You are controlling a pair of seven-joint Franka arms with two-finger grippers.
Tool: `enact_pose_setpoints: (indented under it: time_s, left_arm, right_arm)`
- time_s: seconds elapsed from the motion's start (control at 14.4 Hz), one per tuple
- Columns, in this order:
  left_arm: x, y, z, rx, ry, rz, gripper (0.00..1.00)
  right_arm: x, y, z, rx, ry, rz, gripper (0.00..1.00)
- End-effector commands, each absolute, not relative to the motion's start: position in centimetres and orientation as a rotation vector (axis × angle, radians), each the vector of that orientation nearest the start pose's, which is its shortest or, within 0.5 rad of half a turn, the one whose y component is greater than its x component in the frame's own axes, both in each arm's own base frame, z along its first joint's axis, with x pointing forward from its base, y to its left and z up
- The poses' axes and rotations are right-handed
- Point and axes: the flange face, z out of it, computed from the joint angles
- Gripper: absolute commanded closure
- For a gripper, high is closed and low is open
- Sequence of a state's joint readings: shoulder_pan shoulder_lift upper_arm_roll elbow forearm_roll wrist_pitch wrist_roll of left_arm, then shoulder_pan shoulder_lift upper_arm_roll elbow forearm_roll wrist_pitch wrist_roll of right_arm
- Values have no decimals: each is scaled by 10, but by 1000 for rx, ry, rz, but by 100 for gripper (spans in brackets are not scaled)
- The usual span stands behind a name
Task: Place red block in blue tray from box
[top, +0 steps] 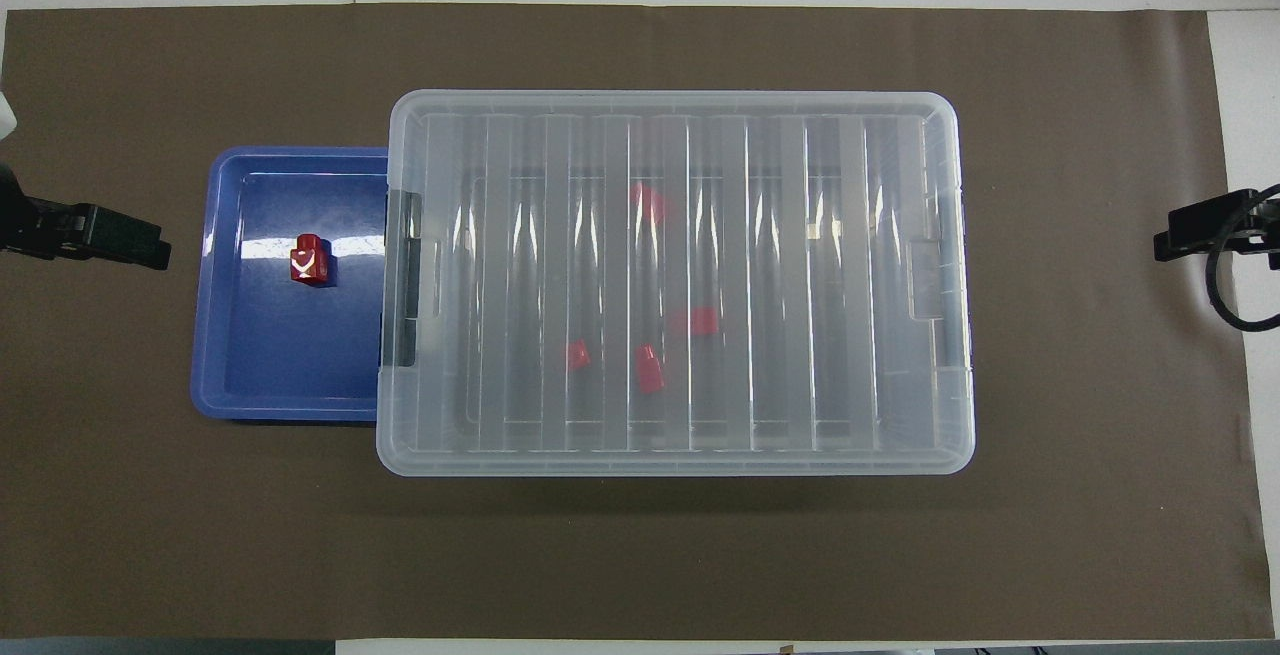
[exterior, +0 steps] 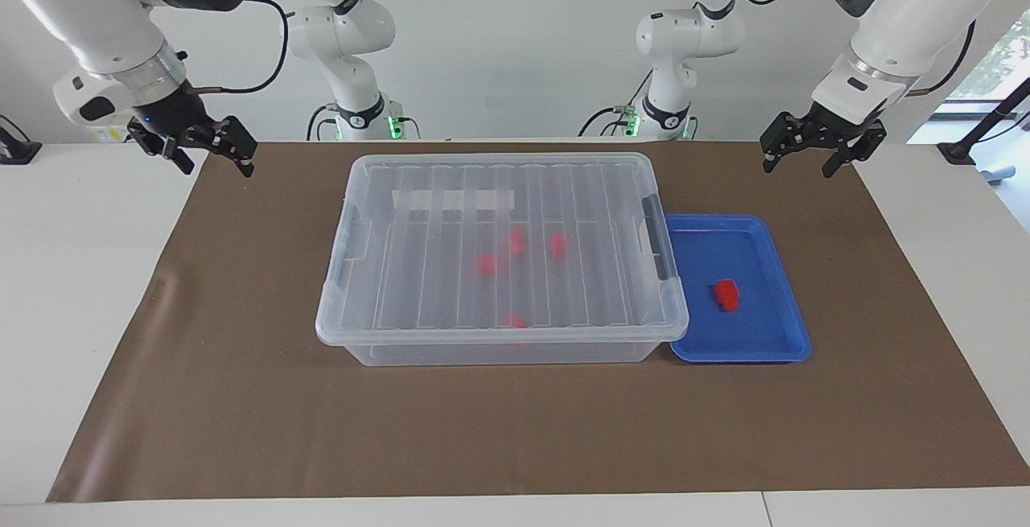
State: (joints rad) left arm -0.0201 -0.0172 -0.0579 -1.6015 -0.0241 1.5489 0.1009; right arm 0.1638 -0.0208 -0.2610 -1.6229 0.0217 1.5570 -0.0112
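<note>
One red block (exterior: pixel 727 294) sits in the blue tray (exterior: pixel 772 346), on the tray floor, near the tray's middle and apart from every rim. The tray lies flat on the brown mat (exterior: pixel 241 398), tucked right against the box (exterior: pixel 499 346) at the box's end toward my left arm; seen from overhead, that puts the tray at the box's nine o'clock, its edge slipping under the box's lid rim.

The box has its ribbed clear lid (top: pixel 700 135) on, dark latch (exterior: pixel 657 237) at the tray end. Through the lid I make out four more red blocks (top: pixel 649 369) on the box floor: three clustered nearer me, one farther out.

My left pincer (exterior: pixel 821 149) hangs in the air over the mat's edge at my left arm's end of the bench (exterior: pixel 96 310), fingers spread apart, holding nothing. My right pincer (exterior: pixel 209 149) hangs over the mat's edge at the right arm's end, fingers parted too, empty. Both are well apart from box and tray.
</note>
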Motion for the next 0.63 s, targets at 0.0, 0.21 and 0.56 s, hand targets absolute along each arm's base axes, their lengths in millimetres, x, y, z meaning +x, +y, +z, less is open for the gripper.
enact_pose_setpoints:
  time_s: [0.0, 0.21, 0.56]
  left_arm:
    - [539, -45, 624, -3157, 298, 72, 0]
    - [538, -43, 625, -3138, 295, 82, 0]
    - [536, -43, 620, -3136, 297, 92, 0]
  right_arm:
    - [528, -46, 621, -3094, 96, 63, 0]
    - [525, -47, 620, -3092, 95, 71, 0]
    - [524, -51, 619, -3092, 105, 75, 0]
